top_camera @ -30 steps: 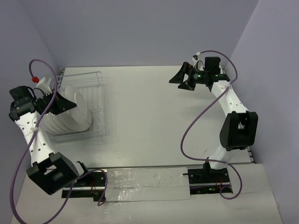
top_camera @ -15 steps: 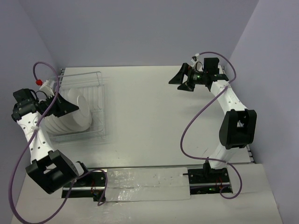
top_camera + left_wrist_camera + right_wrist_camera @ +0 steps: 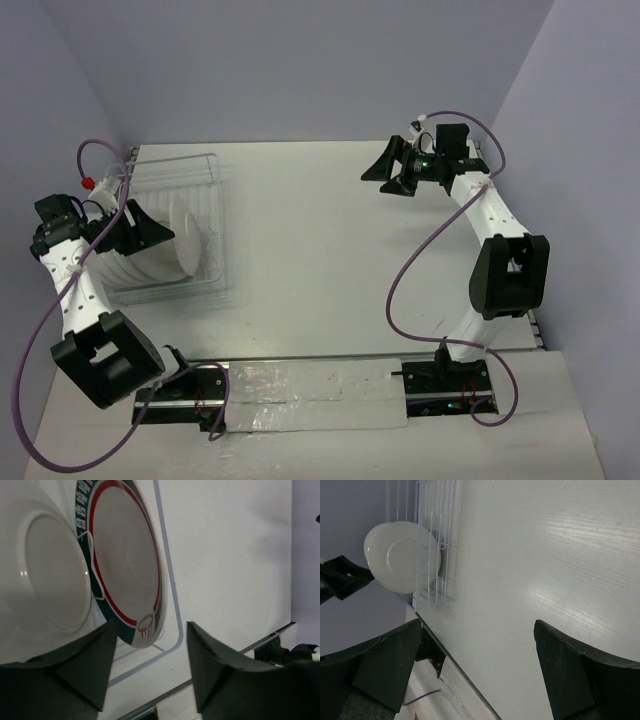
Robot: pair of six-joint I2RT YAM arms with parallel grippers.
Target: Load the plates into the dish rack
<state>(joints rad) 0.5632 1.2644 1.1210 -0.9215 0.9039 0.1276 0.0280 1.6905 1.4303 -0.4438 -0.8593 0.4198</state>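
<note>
The white wire dish rack [image 3: 214, 170] sits at the table's far left with several plates standing in its slots. The nearest plate [image 3: 188, 238] stands upright. In the left wrist view it shows a teal rim and red ring [image 3: 125, 565], with a plain white underside of another plate [image 3: 45, 575] beside it. My left gripper [image 3: 160, 236] is open just left of that plate; its rim edge reaches between the spread fingers [image 3: 150, 665] without being pinched. My right gripper [image 3: 385, 170] hangs open and empty over the far right of the table.
A rack wire [image 3: 172, 605] curves just beyond my left fingertips. From the right wrist view the rack [image 3: 447, 540] and a white plate [image 3: 402, 555] lie far across the bare white tabletop [image 3: 545, 580]. Purple walls close in the left, back and right sides.
My left gripper has opened and let go of the plate, which now stands upright in the rack. The left arm has moved down slightly. The right arm has not moved.
</note>
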